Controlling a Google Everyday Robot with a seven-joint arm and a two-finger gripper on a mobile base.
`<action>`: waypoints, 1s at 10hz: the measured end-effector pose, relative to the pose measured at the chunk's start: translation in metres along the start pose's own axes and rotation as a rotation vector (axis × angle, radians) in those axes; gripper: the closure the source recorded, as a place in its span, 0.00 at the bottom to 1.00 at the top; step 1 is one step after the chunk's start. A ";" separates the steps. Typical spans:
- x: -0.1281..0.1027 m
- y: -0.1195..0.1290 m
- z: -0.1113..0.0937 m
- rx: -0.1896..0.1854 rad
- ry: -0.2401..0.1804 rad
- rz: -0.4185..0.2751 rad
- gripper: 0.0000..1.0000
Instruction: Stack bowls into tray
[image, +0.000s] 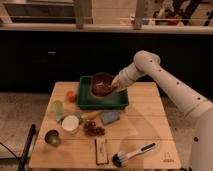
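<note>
One bowl (102, 84), dark red, over green tray (102, 103) at far side of table (145, 130). My gripper (114, 87) at bowl's right rim, jaws pinching it. Bowl seems not yet seated; release left. White bowl (70, 123) near left, maybe next.

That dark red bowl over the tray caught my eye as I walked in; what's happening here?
The robot's single arm is carrying the dark red bowl with its gripper at the bowl's right rim. The bowl is over the green tray at the back of the wooden table. A white bowl sits near the table's front left.
</note>
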 end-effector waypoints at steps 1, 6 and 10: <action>0.006 -0.002 0.005 -0.002 0.004 0.003 1.00; 0.027 0.011 0.029 -0.021 0.027 0.045 0.73; 0.028 0.023 0.037 -0.025 0.019 0.067 0.35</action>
